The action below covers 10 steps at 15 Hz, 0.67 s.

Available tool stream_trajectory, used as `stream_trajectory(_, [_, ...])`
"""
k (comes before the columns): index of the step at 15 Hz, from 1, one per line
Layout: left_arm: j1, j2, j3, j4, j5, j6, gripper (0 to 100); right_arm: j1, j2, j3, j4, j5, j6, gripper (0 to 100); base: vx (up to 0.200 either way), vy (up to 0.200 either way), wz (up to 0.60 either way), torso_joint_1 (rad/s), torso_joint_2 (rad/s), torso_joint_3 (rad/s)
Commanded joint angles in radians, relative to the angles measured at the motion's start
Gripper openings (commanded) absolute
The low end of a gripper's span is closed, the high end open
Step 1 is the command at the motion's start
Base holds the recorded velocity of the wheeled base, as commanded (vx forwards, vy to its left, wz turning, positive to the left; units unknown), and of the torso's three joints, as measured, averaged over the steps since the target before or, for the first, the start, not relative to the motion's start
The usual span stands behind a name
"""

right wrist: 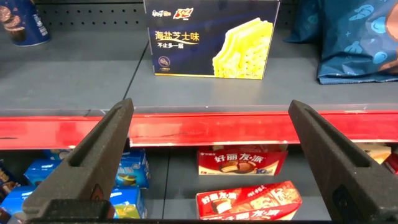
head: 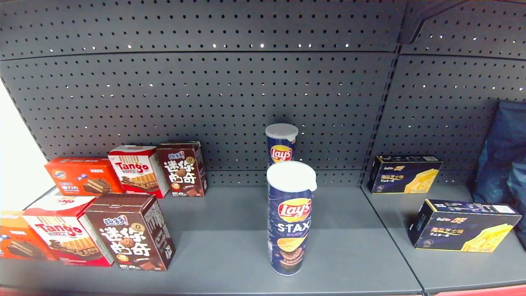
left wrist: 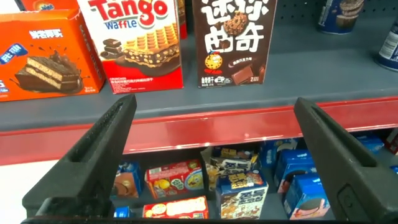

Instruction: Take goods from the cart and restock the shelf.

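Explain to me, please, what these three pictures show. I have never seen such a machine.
It is a two-armed robot before a shop shelf. The wide picture is from a camera on its head; the other two are from its wrists. The dark wedges there are the left claw and the right claw, both open, holding nothing. On the shelf are six snack boxes at the left, two chip cans in the middle, two dark blue boxes at the right.

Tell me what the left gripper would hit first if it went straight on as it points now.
Probably the red front edge of the shelf, framed between the open fingers of the left gripper; depth is unclear, so it may be some way off.
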Motion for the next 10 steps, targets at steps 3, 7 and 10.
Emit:
stream_trajectory(3, [0.000, 0.000, 0.000, 0.000, -0.001, 0.000, 100, 0.000, 0.001, 0.000, 0.000, 0.002, -0.001, 100, 0.000, 0.000, 0.20, 0.004, 0.00, 0.001])
stream_trajectory(7, [0.000, 0.000, 0.000, 0.000, -0.001, 0.000, 100, 0.000, 0.001, 0.000, 0.000, 0.002, 0.001, 100, 0.000, 0.000, 0.15, 0.001, 0.00, 0.001])
stream_trajectory(10, [0.000, 0.000, 0.000, 0.000, -0.003, 0.001, 100, 0.000, 0.001, 0.000, 0.000, 0.002, 0.001, 100, 0.000, 0.000, 0.00, 0.000, 0.00, 0.000])
